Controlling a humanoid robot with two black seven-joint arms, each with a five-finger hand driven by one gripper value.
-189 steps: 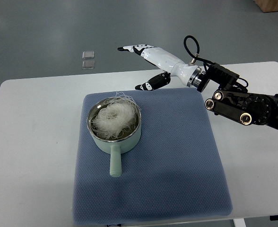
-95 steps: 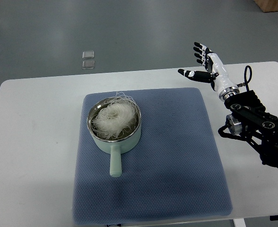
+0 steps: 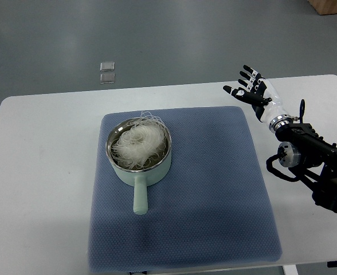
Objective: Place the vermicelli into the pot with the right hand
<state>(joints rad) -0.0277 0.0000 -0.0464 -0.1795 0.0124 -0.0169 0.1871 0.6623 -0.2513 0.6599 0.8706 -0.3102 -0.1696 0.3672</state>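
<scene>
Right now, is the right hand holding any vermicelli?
No. The right hand is empty with fingers spread, off to the right of the pot, where the vermicelli already sits.

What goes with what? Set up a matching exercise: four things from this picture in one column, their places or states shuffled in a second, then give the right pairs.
1. white vermicelli nest
2. pale green metal pot
3. right hand
4. blue textured mat

A. fingers spread, holding nothing
B. lies flat on the white table
C. piled inside the pot
D. stands on the mat, handle toward the robot

Pairs: 1-C, 2-D, 3-A, 4-B
</scene>
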